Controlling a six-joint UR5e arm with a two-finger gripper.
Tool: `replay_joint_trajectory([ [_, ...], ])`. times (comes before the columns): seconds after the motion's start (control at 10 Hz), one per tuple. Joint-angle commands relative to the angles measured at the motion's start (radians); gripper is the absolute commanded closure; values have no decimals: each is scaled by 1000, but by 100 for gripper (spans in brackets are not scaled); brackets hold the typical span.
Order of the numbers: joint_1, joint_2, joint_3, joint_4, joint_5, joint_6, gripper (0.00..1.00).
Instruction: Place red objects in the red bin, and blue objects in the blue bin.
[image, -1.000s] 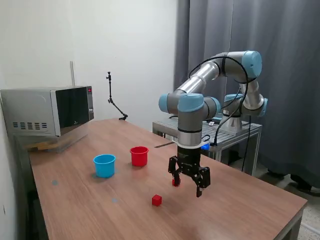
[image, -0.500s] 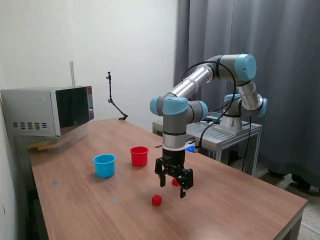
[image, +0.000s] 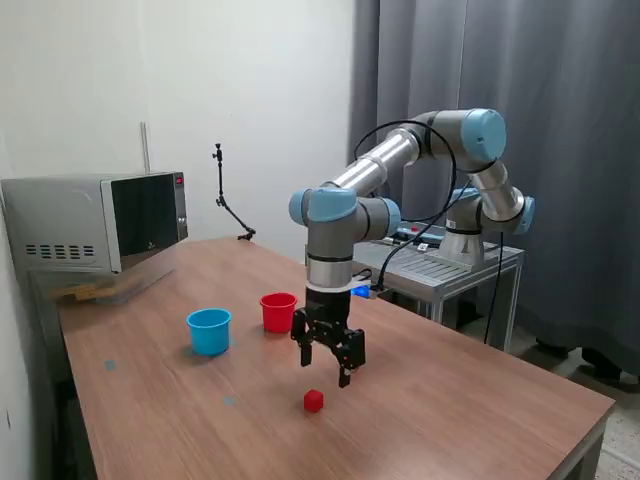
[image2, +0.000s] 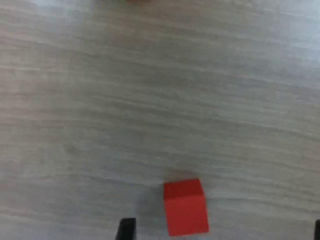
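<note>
- End effector (image: 327, 365) hangs with fingers spread, gripping nothing.
- Red cube (image: 314, 401) rests on the worktop (image: 450, 420), just below the end effector, untouched.
- Red cup (image: 278, 312) and blue cup (image: 209, 331) stand beyond the end effector.

Desk (image: 150, 410): long wooden top with visible grain, running from the back wall toward the near corner. A microwave (image: 95, 222) sat at the far end, on the exterior view's left. Light blue cup (image: 209, 331) and red cup (image: 278, 312) stood upright near mid-desk, close together but apart. Two small red cubes (image: 314, 401) lay on bare wood, nearer the front, well apart from both cups.
</note>
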Motion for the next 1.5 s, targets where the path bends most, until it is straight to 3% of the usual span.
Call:
replay_joint_trajectory([
  [0.0, 2, 11, -8, 1, 0, -4, 0],
  [0.8, 5, 52, -8, 8, 6, -7, 0],
  [1.4, -6, 66, -32, 2, 11, -68, 0],
])
